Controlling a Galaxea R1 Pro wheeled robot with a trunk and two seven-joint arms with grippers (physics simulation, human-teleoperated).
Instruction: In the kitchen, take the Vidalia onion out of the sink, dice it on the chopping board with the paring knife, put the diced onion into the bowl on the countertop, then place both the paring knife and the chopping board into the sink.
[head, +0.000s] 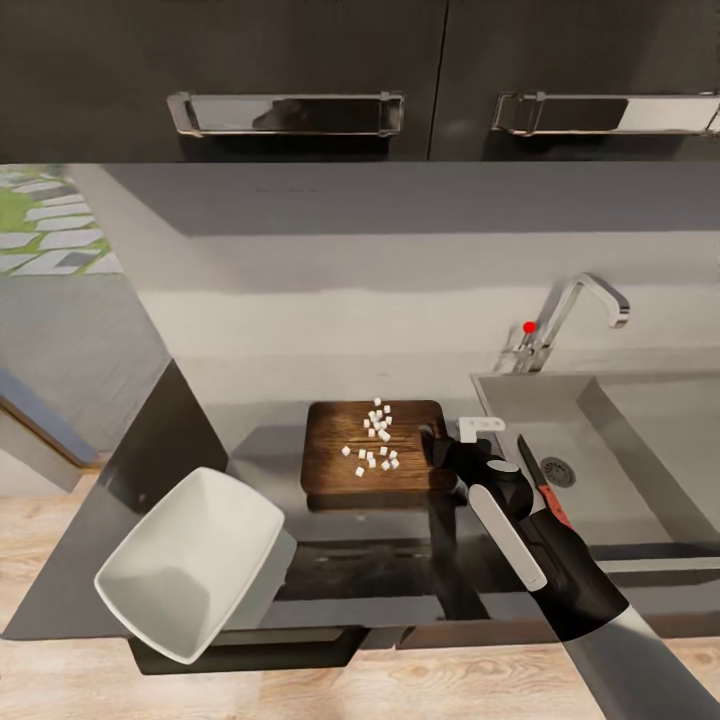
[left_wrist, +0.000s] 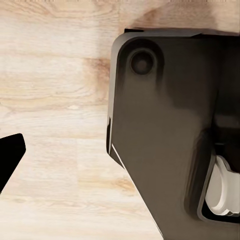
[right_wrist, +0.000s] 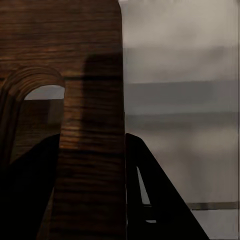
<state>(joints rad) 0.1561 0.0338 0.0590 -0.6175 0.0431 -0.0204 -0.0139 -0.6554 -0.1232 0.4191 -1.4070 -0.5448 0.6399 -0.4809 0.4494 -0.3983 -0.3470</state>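
Note:
The dark brown chopping board (head: 335, 470) is held up above the grey countertop (head: 250, 455), left of the sink (head: 640, 440). Several small white cubes of diced onion (head: 383, 435) are scattered across its middle. My right gripper (head: 437, 447) is at the board's right end. In the right wrist view the gripper (right_wrist: 92, 137) is shut on the chopping board (right_wrist: 90, 100), on the strip beside the handle slot. The paring knife (head: 541, 482) lies in the sink by the drain (head: 558, 472). The white bowl (head: 195, 560) stands tilted at the counter's front left. One left fingertip (left_wrist: 10, 155) hangs over the wooden floor.
A chrome tap (head: 580, 305) with a red knob (head: 529, 327) rises behind the sink. Dark wall cabinets with metal handles (head: 290, 112) hang above. The robot's dark base (left_wrist: 165, 135) shows over the wooden floor (left_wrist: 55, 100) in the left wrist view.

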